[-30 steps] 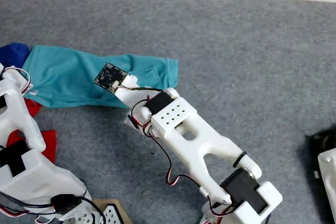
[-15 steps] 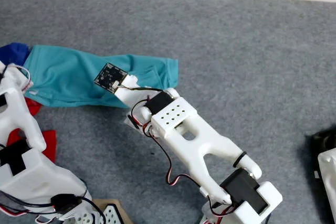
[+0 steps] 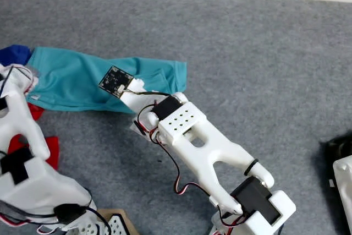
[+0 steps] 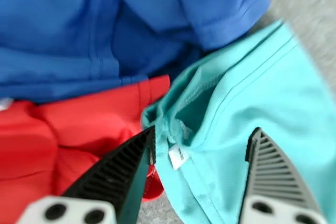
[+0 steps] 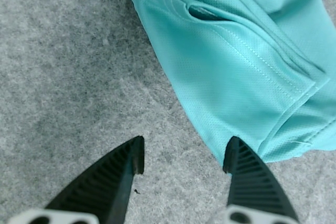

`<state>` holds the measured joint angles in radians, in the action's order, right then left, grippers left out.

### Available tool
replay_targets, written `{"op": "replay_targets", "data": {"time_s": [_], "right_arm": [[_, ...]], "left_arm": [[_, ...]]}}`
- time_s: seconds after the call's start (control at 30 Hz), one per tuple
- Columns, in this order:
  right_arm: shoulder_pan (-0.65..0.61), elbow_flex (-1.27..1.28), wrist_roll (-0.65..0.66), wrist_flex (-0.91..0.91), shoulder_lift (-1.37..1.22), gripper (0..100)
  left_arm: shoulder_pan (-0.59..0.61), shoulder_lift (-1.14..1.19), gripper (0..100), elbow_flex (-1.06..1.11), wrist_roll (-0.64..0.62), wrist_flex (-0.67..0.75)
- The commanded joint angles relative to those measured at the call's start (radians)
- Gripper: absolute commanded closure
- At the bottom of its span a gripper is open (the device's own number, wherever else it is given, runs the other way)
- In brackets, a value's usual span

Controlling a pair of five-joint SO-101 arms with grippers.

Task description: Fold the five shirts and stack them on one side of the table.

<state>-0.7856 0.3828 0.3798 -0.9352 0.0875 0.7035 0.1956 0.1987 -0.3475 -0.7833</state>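
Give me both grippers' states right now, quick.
Left gripper: open over the teal shirt, nothing gripped.
Right gripper: open at the edge of the teal shirt, nothing gripped.

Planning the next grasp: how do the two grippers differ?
The left gripper is over the collar of the teal shirt, beside the red shirt and blue shirt; the right gripper is at its edge, over mostly bare table. The left gripper has three shirts below it, the right gripper one. Both are open.
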Motion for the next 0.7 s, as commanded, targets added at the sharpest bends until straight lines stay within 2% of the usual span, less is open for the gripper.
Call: {"op": "replay_targets", "data": {"time_s": [0.0, 0.23, 0.37, 0.67], "right_arm": [[-0.013, 0.002, 0.015, -0.002, 0.018, 74.8], [-0.013, 0.002, 0.015, -0.001, 0.018, 74.8], [-0.013, -0.002, 0.015, -0.001, -0.013, 74.8], [-0.035, -0.007, 0.015, -0.002, -0.056, 74.8]], "left_arm": [[-0.002, 0.021, 71, -0.010, -0.008, 0.023], [0.059, -0.019, 71, 0.001, -0.008, 0.018], [0.087, -0.070, 71, -0.002, -0.008, -0.041], [0.048, -0.018, 71, 0.021, -0.005, 0.017]]}}
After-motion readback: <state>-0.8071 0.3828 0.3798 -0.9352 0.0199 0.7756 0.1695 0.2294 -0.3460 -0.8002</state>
